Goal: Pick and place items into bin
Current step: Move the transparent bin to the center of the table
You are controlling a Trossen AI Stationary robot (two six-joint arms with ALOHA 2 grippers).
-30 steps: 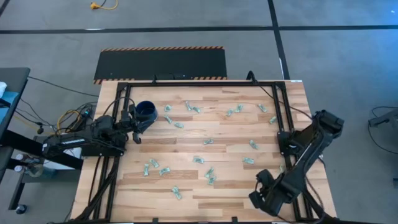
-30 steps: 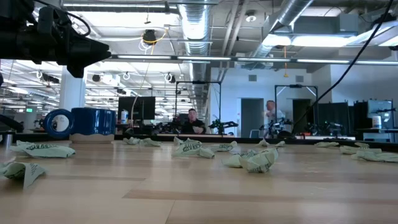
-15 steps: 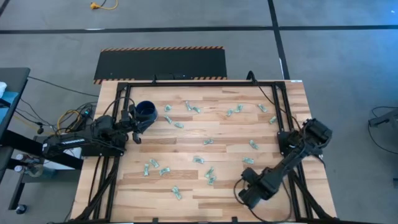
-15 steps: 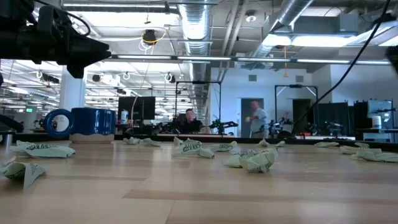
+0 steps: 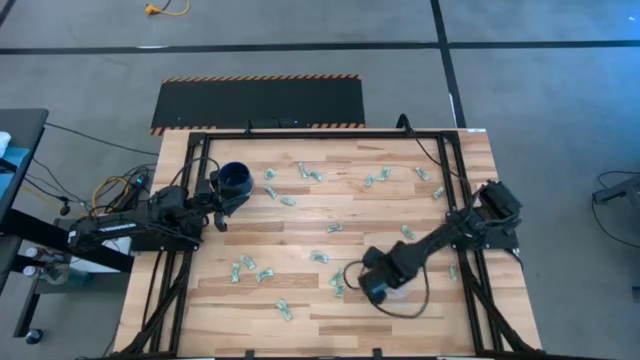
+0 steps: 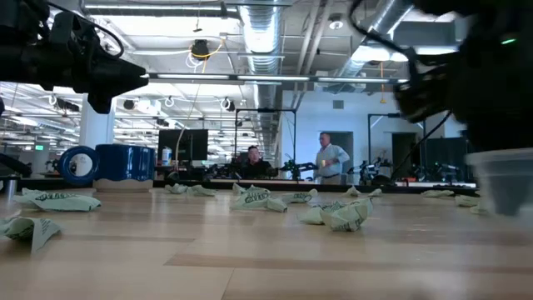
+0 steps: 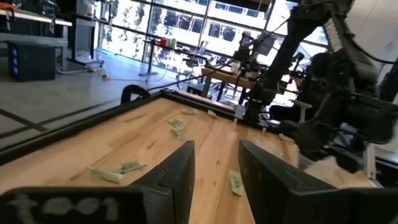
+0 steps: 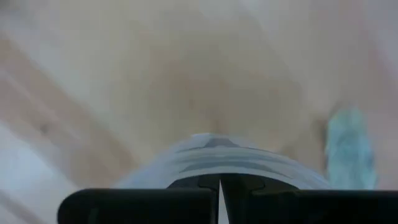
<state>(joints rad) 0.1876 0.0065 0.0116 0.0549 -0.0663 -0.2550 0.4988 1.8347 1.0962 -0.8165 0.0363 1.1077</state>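
partly legible writing on wrapped pieces point(image 6: 335, 213)

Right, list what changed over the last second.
The right claw swept from the table's near right corner inward toward the middle, carrying the clear cup, which now shows at the low view's right. The left claw, blue mug and wrapped pieces stayed put.

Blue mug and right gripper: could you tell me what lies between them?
In the high view, a few wrapped pieces lie scattered between the blue mug and the right gripper holding the clear cup.
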